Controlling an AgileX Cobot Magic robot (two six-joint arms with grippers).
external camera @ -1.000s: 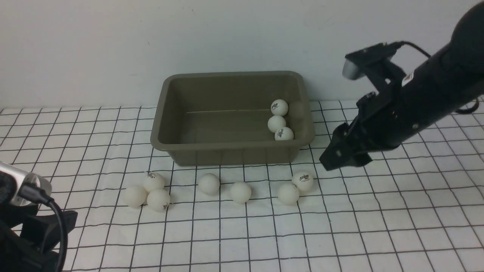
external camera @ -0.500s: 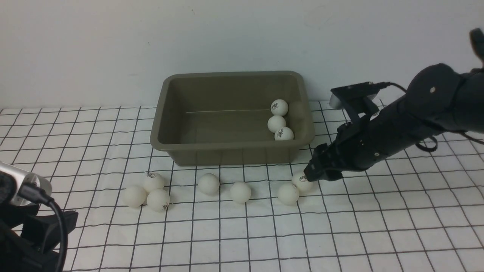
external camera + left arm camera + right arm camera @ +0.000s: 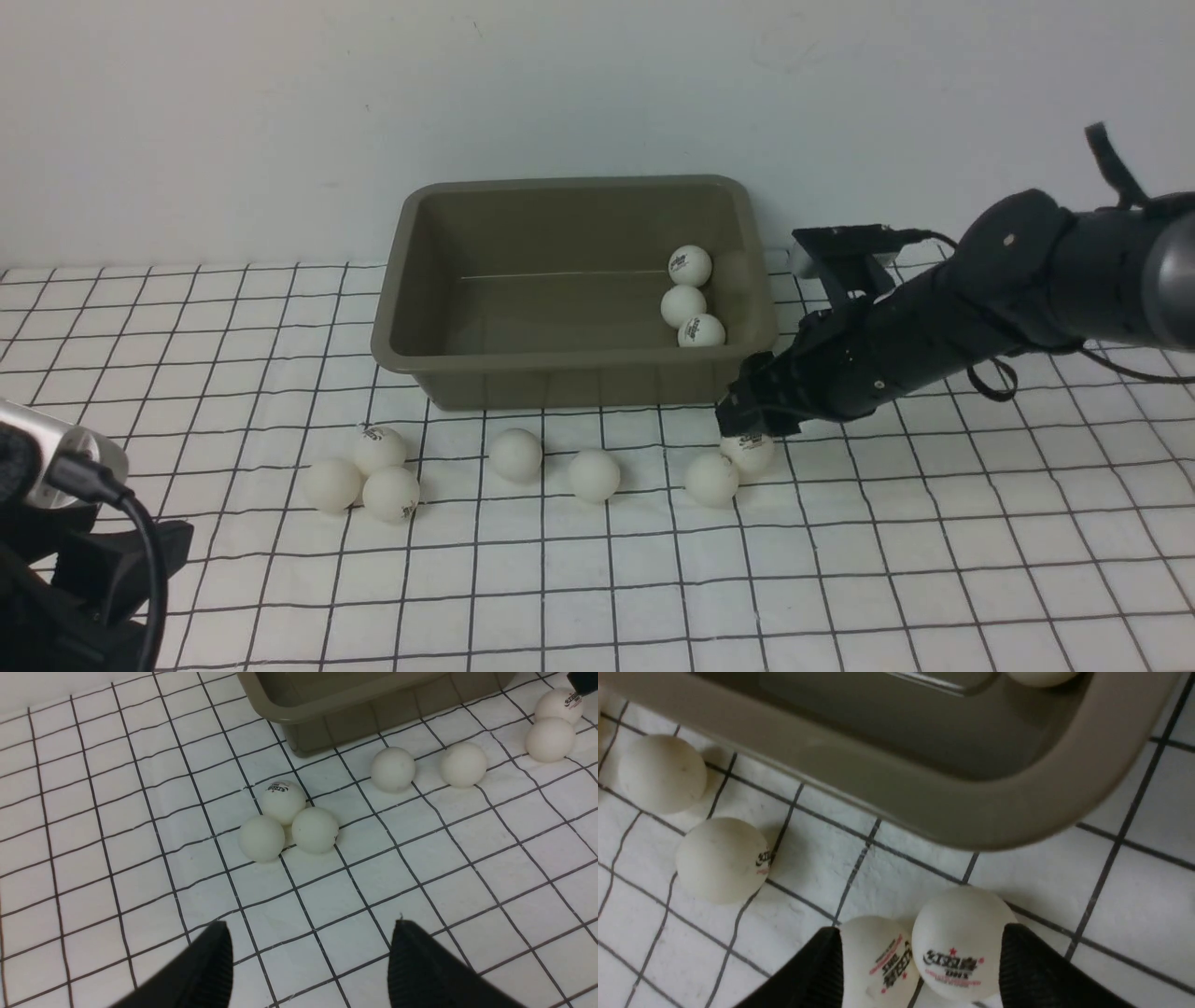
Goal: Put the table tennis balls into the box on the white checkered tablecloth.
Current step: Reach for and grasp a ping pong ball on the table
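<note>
**White cloth with a thin black grid**, slightly wrinkled (the white checkered tablecloth (image 3: 934,560)): covers the whole work surface up to a plain pale wall (image 3: 597,84).

**Rectangular olive-grey plastic bin** with rounded corners and a flared rim (the box (image 3: 569,378)): stands open side up on the tablecloth, close to the wall.

**Black right arm** (image 3: 980,308): reaches in from the right, low over the cloth, ending just in front of the box's near right corner.

**Right gripper** (image 3: 920,952): its two black ribbed fingers (image 3: 817,970) stand apart and are not clamped. In the right wrist view they straddle two balls lying side by side. Whether either finger touches a ball cannot be told.

**Left gripper** (image 3: 310,926): at the near left edge of the scene, fingers likewise spread wide with only bare cloth between them. It is apart from the nearest balls.

**Small matte white plastic spheres**, some with dark printed logos (the table tennis balls (image 3: 595,474)):
- Inside the box, a row of three (image 3: 682,305) lies against the right wall.
- On the cloth in front of the box, seven are spread in a loose line.
- At the left end of that line is a touching cluster of three (image 3: 380,450).
- Two singles lie near the middle, a little apart.
- At the right end is a touching pair, whose printed ball (image 3: 747,455) lies directly under the right gripper's tip
</note>
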